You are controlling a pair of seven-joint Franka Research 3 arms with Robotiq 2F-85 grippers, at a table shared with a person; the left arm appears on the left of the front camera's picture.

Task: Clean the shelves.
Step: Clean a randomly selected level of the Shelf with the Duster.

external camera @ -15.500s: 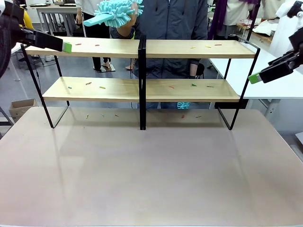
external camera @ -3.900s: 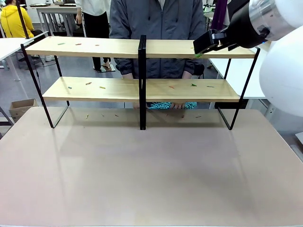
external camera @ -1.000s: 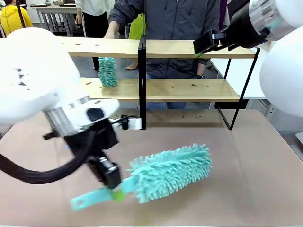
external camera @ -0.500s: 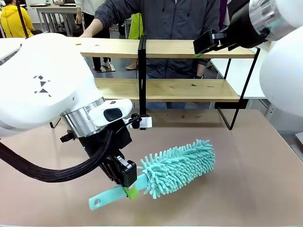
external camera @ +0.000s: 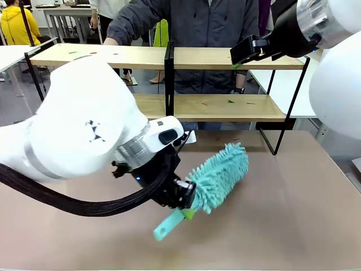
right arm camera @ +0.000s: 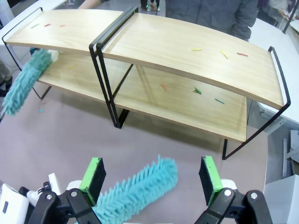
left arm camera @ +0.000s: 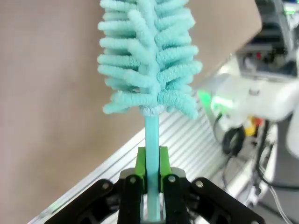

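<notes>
The shelves (external camera: 225,58) stand at the table's far side, four wooden boards on two black frames; small coloured scraps (right arm camera: 196,49) lie on the boards. My left gripper (external camera: 187,213) is low over the table, shut on the handle of a teal fluffy duster (external camera: 221,174) whose head points up toward the shelves. In the left wrist view the green pads (left arm camera: 140,163) of the left gripper (left arm camera: 152,161) clamp the duster's (left arm camera: 147,60) thin handle. My right gripper (external camera: 237,59) hovers open in front of the right shelves, and from above its fingers (right arm camera: 152,173) are wide apart over the duster (right arm camera: 135,186).
A person (external camera: 197,22) stands behind the shelves, one hand (external camera: 110,40) at the top left board. A second teal duster (right arm camera: 25,81) is blurred at the lower left board. My bulky left arm (external camera: 84,124) covers the table's left half. A white table (external camera: 316,101) lies beyond on the right.
My left arm has swung right and back, turning the duster's head up toward the shelves. The right arm has moved in and a little up. The person's arm has shifted over the left top board.
</notes>
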